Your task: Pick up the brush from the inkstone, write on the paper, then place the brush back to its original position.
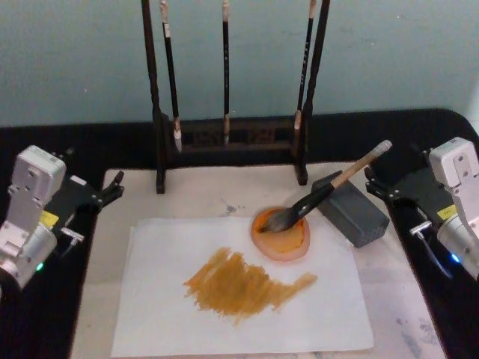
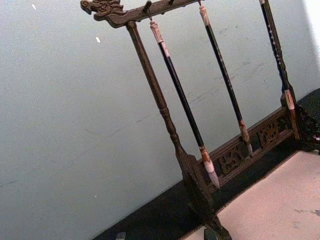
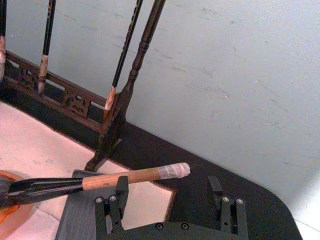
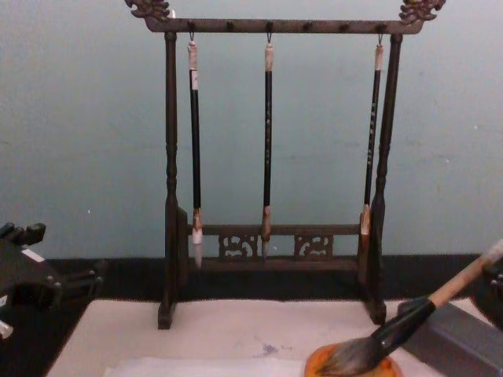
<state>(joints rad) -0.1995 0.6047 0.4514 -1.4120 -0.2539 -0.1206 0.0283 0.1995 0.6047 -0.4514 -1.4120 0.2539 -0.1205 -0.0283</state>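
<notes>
The brush (image 1: 329, 187) lies with its bristles in the inkstone (image 1: 288, 245). Its handle slopes up and away from the inkstone to the robot's right, propped on a grey block (image 1: 361, 218) just beside the dish. The inkstone sits on the far right part of the paper (image 1: 165, 318), and near it on the sheet is a patch of orange-brown strokes (image 1: 239, 286). Judging by that, the writing is done and the brush is back in place.

The right gripper (image 1: 376, 185) hovers right of the inkstone, close to the upper end of the handle. Its jaws are wide apart and hold nothing; in the right wrist view one of its fingers (image 3: 121, 191) stands just in front of the wood. The left gripper (image 1: 114, 188) is well to the left of the inkstone, off the paper. Its jaws look parted and empty, though they show too small to be sure.

The risk is in backing the right arm away. The handle only leans on the block, so a finger that clips it could roll it off. That would drag the wet bristles out of the dish and across the sheet, or shove the inkstone and wrinkle the paper beneath it.
</notes>
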